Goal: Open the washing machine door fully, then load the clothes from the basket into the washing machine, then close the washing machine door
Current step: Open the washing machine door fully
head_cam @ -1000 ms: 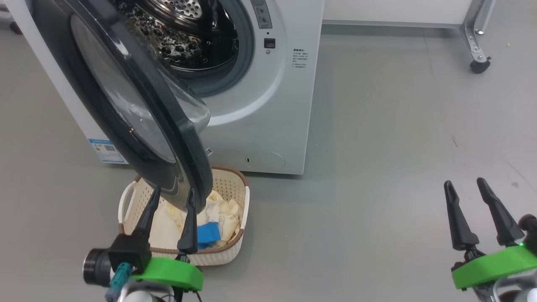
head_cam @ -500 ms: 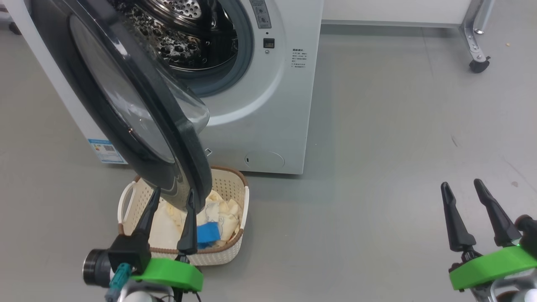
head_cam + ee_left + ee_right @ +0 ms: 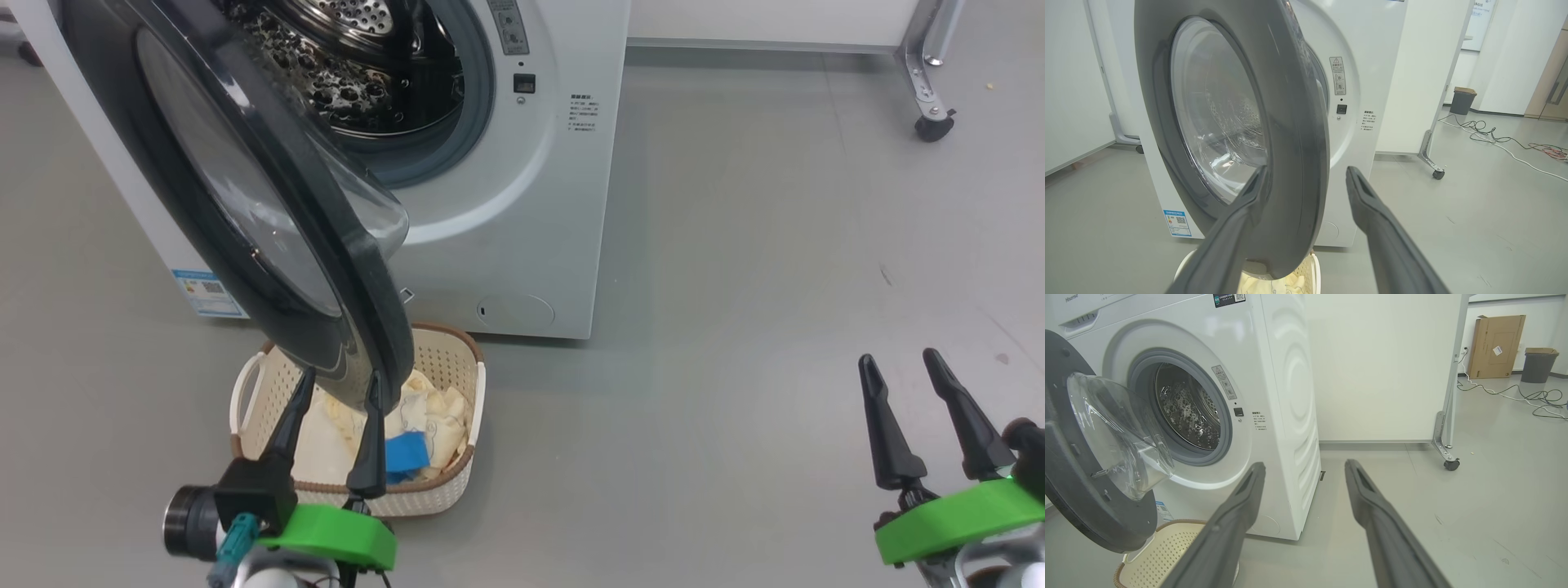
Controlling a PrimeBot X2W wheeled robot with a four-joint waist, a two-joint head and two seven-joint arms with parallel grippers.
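The white washing machine (image 3: 522, 204) stands at the top left with its steel drum (image 3: 359, 57) exposed. The glossy black washing machine door (image 3: 245, 188) is partly swung out and overhangs the basket (image 3: 445, 359) on the floor. Cream clothes (image 3: 437, 408) with a blue patch (image 3: 406, 453) lie in the basket. My left gripper (image 3: 339, 382) is open, and the door's lower outer edge (image 3: 1298, 163) sits beyond its fingertips. My right gripper (image 3: 896, 359) is open over bare floor at the lower right, far from the machine (image 3: 1286, 396).
A wheeled leg (image 3: 931, 126) of a white partition stands at the back right. Cables (image 3: 1515, 394), a cardboard box (image 3: 1492, 347) and a grey bin (image 3: 1539, 365) lie farther off. A blue sticker (image 3: 208, 292) marks the machine's lower front. Grey floor stretches to the machine's right.
My right gripper has not moved. The door, the basket and my left gripper stand as before.
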